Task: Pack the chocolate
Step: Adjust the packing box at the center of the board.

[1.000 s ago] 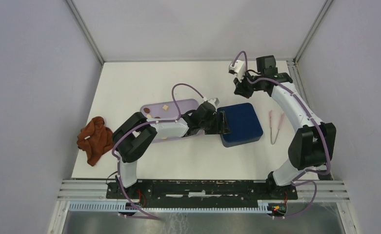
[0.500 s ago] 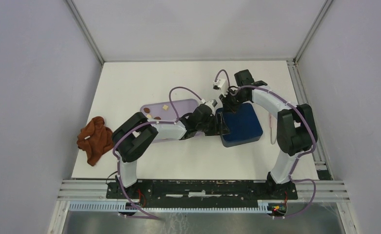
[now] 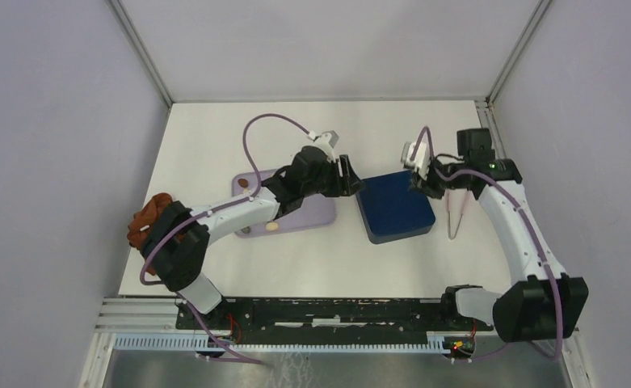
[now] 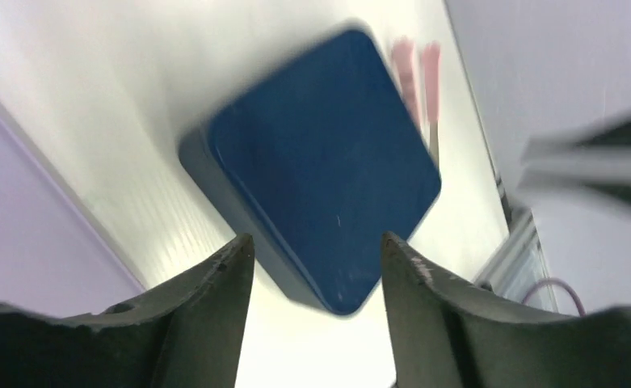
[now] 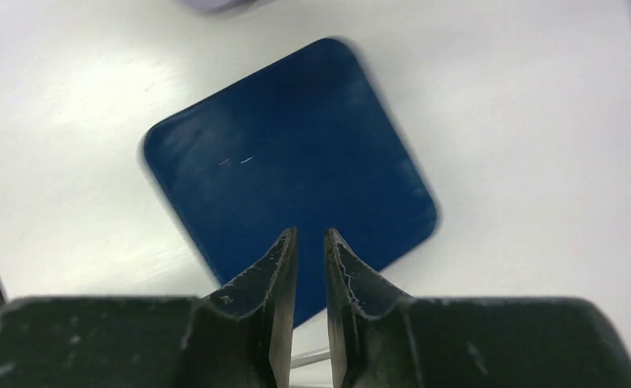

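Note:
A dark chocolate piece (image 3: 242,183) and a cream one (image 3: 273,227) lie on the lavender tray (image 3: 312,214); my left arm hides much of that tray. The dark blue box (image 3: 395,208) sits lid-on to the tray's right, and it also fills the left wrist view (image 4: 320,186) and the right wrist view (image 5: 288,162). My left gripper (image 3: 350,175) (image 4: 316,242) hovers open off the box's far left corner, with nothing between its fingers. My right gripper (image 3: 419,183) (image 5: 310,234) hangs over the box's far right corner, its jaws a narrow gap apart and empty.
Pink tongs (image 3: 456,210) (image 4: 417,69) lie on the table right of the box. A reddish-brown cloth (image 3: 145,220) is bunched at the left edge, partly behind my left arm. Metal rails border the table at the back and right.
My left gripper drew back from the box's left edge and rose toward the far left. My right gripper swung over to the box's far right corner and its jaws parted slightly.

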Tool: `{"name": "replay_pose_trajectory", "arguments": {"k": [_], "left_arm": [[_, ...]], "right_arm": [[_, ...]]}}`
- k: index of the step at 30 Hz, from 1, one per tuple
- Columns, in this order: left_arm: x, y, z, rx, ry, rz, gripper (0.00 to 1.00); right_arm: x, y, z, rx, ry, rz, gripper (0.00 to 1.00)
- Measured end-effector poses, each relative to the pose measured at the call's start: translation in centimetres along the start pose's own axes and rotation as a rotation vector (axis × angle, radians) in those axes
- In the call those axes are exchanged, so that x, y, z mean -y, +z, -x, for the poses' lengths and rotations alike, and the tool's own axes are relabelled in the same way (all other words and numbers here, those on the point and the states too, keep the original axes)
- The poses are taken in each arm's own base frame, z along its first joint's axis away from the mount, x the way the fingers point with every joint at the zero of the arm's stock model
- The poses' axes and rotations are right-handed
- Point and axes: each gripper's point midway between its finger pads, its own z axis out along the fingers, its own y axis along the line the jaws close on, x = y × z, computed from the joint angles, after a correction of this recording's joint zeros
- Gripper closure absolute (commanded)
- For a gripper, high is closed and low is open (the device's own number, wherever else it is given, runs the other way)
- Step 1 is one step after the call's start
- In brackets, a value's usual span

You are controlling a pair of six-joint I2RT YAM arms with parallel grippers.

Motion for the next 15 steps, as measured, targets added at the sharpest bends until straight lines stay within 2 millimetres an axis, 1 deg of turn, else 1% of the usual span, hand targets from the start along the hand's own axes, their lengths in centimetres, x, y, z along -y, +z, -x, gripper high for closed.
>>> {"name": "replay_pose_trajectory", "arguments": {"k": [1,2,3,5,6,7,8,10,13,15], "left_arm": [[0.1,-0.6,1.7,0.033,0.005,-0.003,0.53],[0.0,-0.8,3.2,0.06,0.008,-0.002,0.59],[-0.5,-0.9,4.9,0.087,0.009,0.007,0.63],[-2.0,-0.5,7.3,0.112,0.008,0.039,0.72],[-3.0,0.1,8.1,0.111,0.012,0.06,0.75],[-4.1,0.8,8.6,0.102,0.013,0.085,0.75],[-5.2,1.7,8.8,0.087,0.017,0.108,0.76],[-6.9,3.7,7.9,0.033,0.023,0.139,0.76],[-8.6,6.3,5.3,-0.067,0.022,0.16,0.75],[-9.5,7.9,3.4,-0.128,0.021,0.158,0.75]], "right_arm": [[-1.5,-0.2,-0.5,0.001,-0.039,0.026,0.74],[-3.2,0.0,-1.4,-0.002,-0.09,0.064,0.75],[-5.4,0.3,-3.0,-0.018,-0.14,0.123,0.8],[-9.0,1.0,-6.5,-0.063,-0.19,0.237,1.0],[-10.7,1.4,-8.5,-0.092,-0.201,0.295,1.0],[-12.1,1.6,-10.1,-0.121,-0.204,0.34,1.0],[-13.1,1.7,-11.4,-0.146,-0.202,0.369,1.0],[-13.9,2.1,-13.4,-0.195,-0.205,0.383,1.0],[-13.1,3.0,-15.3,-0.241,-0.219,0.332,1.0],[-12.0,3.5,-16.0,-0.27,-0.21,0.284,1.0]]}}
